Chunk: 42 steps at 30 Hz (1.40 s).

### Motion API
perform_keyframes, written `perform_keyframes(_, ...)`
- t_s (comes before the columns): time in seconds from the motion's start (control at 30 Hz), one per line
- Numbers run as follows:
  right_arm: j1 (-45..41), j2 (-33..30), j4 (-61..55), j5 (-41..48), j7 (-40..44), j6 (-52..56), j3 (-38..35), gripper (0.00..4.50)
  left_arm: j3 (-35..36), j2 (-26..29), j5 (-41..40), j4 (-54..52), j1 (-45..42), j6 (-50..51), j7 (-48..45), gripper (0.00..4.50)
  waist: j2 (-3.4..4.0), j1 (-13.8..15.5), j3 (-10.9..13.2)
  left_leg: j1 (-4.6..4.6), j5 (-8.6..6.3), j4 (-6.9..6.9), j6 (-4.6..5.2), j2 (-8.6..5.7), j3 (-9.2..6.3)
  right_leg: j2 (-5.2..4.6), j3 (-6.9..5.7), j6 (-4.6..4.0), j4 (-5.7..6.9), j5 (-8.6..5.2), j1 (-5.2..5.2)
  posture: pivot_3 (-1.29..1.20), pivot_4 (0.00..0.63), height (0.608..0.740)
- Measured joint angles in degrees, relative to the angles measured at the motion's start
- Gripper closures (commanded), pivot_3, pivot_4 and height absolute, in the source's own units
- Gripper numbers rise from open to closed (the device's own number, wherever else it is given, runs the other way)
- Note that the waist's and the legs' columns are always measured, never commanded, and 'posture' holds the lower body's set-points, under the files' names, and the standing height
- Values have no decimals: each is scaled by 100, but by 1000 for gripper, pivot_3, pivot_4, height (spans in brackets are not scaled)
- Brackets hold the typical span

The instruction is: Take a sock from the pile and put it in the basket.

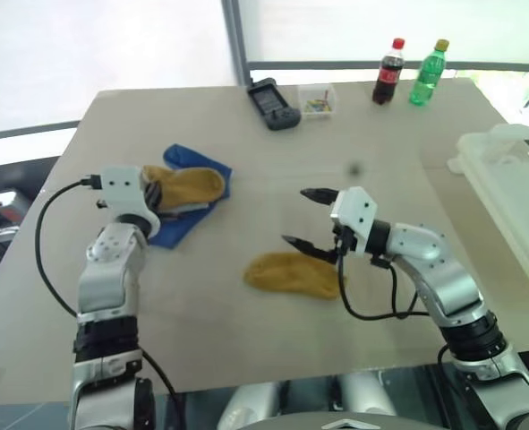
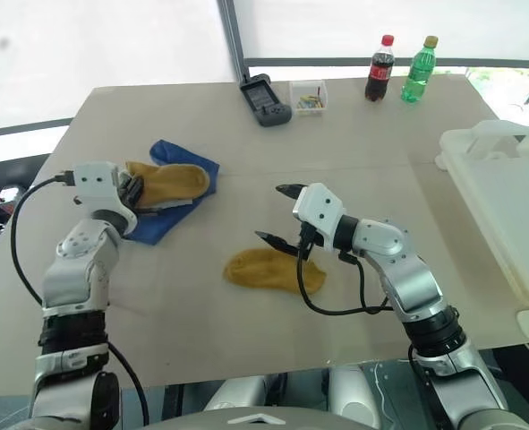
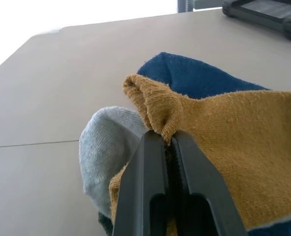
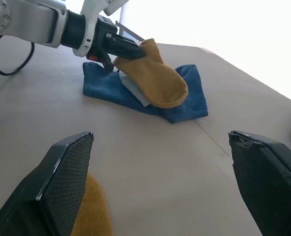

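Observation:
The pile [image 1: 185,202] lies at the table's left: a mustard-yellow sock [image 1: 195,184] on top of a royal blue sock [image 1: 179,229] and a light grey one [image 3: 103,147]. My left gripper [image 1: 157,199] is shut on the mustard sock's cuff edge [image 3: 155,110], with the fabric pinched between its fingertips. My right gripper [image 1: 297,217] hangs open over the middle of the table, holding nothing, just above and behind a second mustard sock [image 1: 291,273] that lies flat there. The white basket [image 1: 506,170] stands at the table's right edge.
At the far edge stand a cola bottle [image 1: 388,72] and a green bottle [image 1: 428,72], with a small clear box of coloured bits [image 1: 317,98] and a black handheld device [image 1: 273,103] beside them. A window runs behind the table.

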Motion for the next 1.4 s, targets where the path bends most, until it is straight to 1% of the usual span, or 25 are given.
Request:
perform_keyframes(0.07, -5, -3, 23, 5, 28, 0, 0, 0, -208, 113, 91, -528, 444, -144, -274, 4465, 2, 18, 1, 1, 0, -1, 0, 0, 1, -1, 0, 0, -2, 0, 0, 0, 150, 740)
perform_keyframes(0.2, -18, 20, 35, 19, 95, -1, 8, 0, -429, 50, 63, -997, 1000, -103, -484, 4465, 2, 43, 2, 3, -1, -1, -1, 0, 0, -1, -2, 0, 0, 0, 1, 0, 150, 740)
perform_keyframes(0.27, -18, 8, 41, 22, 109, 0, 5, 0, -470, 8, -39, -1306, 1392, 82, -610, 4465, 3, 37, 2, 4, -1, -2, 0, 0, 1, -1, 1, 0, 1, 0, 1, 0, 150, 740)
perform_keyframes(0.43, -4, 0, 41, 24, 136, 0, 6, 0, -493, -66, -491, -1851, 1915, 643, -844, 4465, 4, 38, 3, 4, -1, -4, 0, 0, 1, -1, 0, 0, 1, 0, 1, 0, 150, 740)
perform_keyframes(0.57, 25, 3, 41, 23, 139, 0, 7, 0, -377, -155, -855, -2076, 2074, 1063, -878, 4465, 4, 44, 3, 5, -1, -4, 0, 0, 1, -1, -2, 0, 1, 0, 1, 0, 150, 740)
perform_keyframes(0.73, 29, 10, 41, 23, 139, -1, 7, 0, -151, -247, -1085, -2161, 2064, 1237, -819, 4465, 4, 43, 3, 5, -1, -4, -1, 0, 1, -1, -2, 0, 1, 0, 1, 0, 150, 740)
perform_keyframes(0.83, 34, 32, 61, 21, 139, -3, 16, 0, 160, -408, -1257, -2089, 1649, 1311, -559, 4465, 3, 54, 3, 6, -1, -3, -1, 0, -1, -2, -7, 0, 2, 0, 3, 0, 150, 740)
perform_keyframes(0.87, 36, 63, 79, 18, 138, -4, 27, 0, 364, -446, -1335, -1923, 1304, 1344, -393, 4465, 1, 55, 3, 5, -1, -2, -1, 0, -2, -2, -9, -1, 3, 0, 2, 0, 150, 740)
perform_keyframes(0.97, 53, 71, 108, 13, 137, -7, 55, 0, 629, -445, -1502, -1871, 1096, 1483, -251, 4465, 1, 17, 2, 7, -1, -2, -1, 0, 5, 0, 3, 0, -1, 0, 2, 0, 150, 740)
perform_keyframes(1.03, 67, 68, 114, 7, 137, -8, 70, 0, 717, -442, -1839, -1935, 1293, 1898, -290, 4465, 1, -6, 2, 4, -1, -7, 0, 0, 6, 0, 3, 0, -4, 0, 0, 0, 150, 740)
perform_keyframes(1.13, 79, 46, 117, -5, 132, -9, 70, 0, 700, -405, -2284, -2111, 1842, 2572, -445, 4465, 1, -33, 4, 2, -1, -14, -1, 1, 6, 1, 1, -1, -8, 0, -3, 0, 150, 740)
perform_keyframes(1.23, 92, 46, 118, -10, 123, -11, 76, 0, 708, -296, -2520, -2470, 2181, 2826, -548, 4465, 6, -19, 6, 11, -2, -12, -3, 2, 6, -1, 0, -1, -2, 0, 0, 0, 150, 740)
perform_keyframes(1.3, 115, 43, 117, -10, 121, -12, 79, 0, 712, -243, -2550, -2568, 2336, 2825, -584, 4465, 6, 6, 6, 18, -7, -12, -11, 2, 6, -2, 0, -1, 2, 0, 5, 0, 150, 740)
perform_keyframes(1.4, 144, 50, 117, -10, 122, -12, 101, 0, 718, -191, -2583, -2588, 2463, 2735, -637, 3492, 6, 31, 6, 21, -12, -10, -21, 2, 6, -2, -2, -3, 5, 1, 8, 0, 150, 740)
